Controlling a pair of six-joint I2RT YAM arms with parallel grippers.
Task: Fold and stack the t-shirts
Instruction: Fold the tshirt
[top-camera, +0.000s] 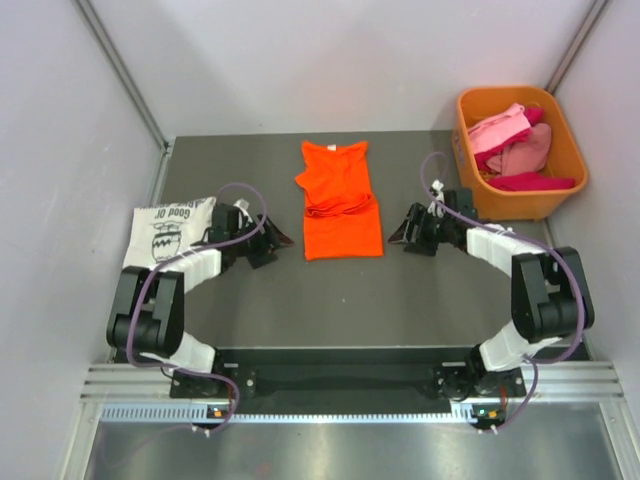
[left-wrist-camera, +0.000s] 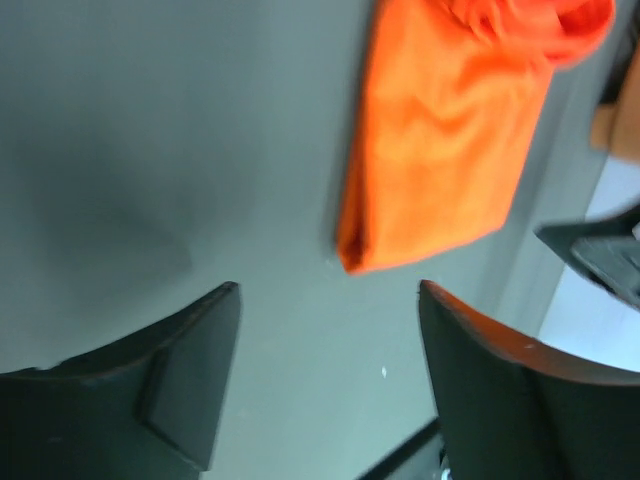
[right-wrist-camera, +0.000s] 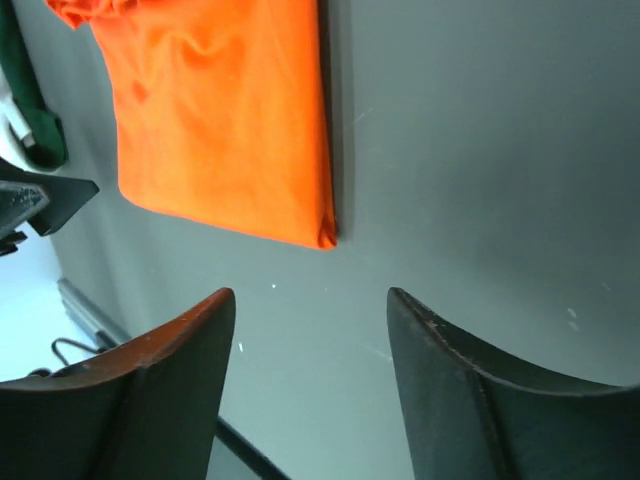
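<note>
A bright orange t-shirt (top-camera: 339, 203) lies folded into a narrow strip in the middle of the table, its lower half doubled over. The same orange t-shirt (left-wrist-camera: 450, 140) fills the top of the left wrist view and, as the orange t-shirt (right-wrist-camera: 220, 120), the top left of the right wrist view. My left gripper (top-camera: 281, 238) is moving, open, above the table just left of its lower corner, holding nothing. My right gripper (top-camera: 397, 232) is open just right of it, also holding nothing. A folded white t-shirt (top-camera: 170, 230) with black print lies at the left, beside the left arm.
An orange plastic bin (top-camera: 560, 160) at the back right holds pink, red and magenta t-shirts (top-camera: 512, 148). Grey walls close in on both sides and the back. The arm bases stand at the near edge.
</note>
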